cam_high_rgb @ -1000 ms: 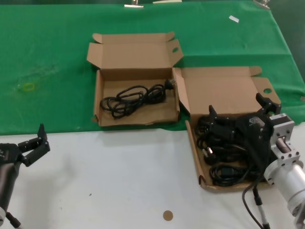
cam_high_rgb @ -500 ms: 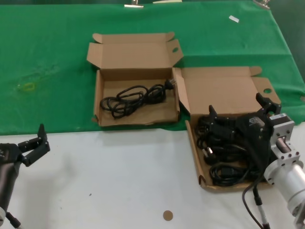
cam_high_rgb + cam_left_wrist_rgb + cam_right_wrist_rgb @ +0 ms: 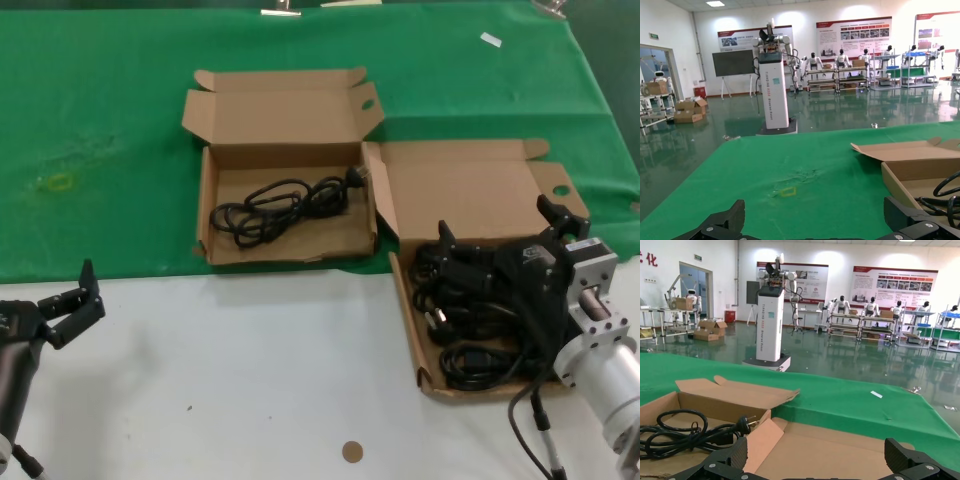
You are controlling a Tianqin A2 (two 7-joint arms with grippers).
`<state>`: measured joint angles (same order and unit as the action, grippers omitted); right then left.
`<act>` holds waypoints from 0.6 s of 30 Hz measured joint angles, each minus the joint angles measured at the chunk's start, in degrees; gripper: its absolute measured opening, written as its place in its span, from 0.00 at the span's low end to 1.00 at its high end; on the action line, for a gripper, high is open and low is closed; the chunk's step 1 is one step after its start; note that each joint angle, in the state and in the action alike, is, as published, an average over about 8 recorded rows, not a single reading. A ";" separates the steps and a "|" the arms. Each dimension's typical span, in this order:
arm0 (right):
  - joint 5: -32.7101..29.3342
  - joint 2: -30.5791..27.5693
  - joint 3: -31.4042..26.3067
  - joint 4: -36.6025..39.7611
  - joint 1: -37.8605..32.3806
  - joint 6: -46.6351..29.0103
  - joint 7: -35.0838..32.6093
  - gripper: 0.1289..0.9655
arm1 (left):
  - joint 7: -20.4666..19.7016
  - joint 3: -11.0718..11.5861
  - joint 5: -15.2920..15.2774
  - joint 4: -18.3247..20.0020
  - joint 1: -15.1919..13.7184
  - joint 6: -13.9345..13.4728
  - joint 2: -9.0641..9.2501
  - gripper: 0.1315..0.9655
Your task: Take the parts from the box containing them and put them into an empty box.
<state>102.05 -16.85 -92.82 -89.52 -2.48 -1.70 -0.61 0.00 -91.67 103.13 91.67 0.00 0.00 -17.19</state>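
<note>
The squarer cardboard box (image 3: 407,318) at the right holds several black power cords (image 3: 468,312). My right gripper (image 3: 496,222) hangs open just above those cords, at the box's far end by its lid; it holds nothing. It also shows open in the right wrist view (image 3: 817,456). The wider box (image 3: 207,205) at centre left holds one coiled black cord (image 3: 280,206), which also shows in the right wrist view (image 3: 685,432). My left gripper (image 3: 84,298) is open and empty over the white table at the far left, well apart from both boxes.
Green cloth (image 3: 110,120) covers the far half of the table and a white surface (image 3: 250,370) the near half. A small brown disc (image 3: 351,451) lies near the front edge. A yellow mark (image 3: 60,181) is on the cloth at left.
</note>
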 joint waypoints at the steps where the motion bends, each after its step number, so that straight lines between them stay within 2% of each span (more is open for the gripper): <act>1: 0.00 0.00 0.00 0.00 0.00 0.00 0.00 1.00 | 0.00 0.00 0.00 0.00 0.00 0.00 0.00 1.00; 18: 0.00 0.00 0.00 0.00 0.00 0.00 0.00 1.00 | 0.00 0.00 0.00 0.00 0.00 0.00 0.00 1.00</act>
<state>102.05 -16.85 -92.82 -89.52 -2.48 -1.70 -0.61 0.00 -91.67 103.13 91.67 0.00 0.00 -17.19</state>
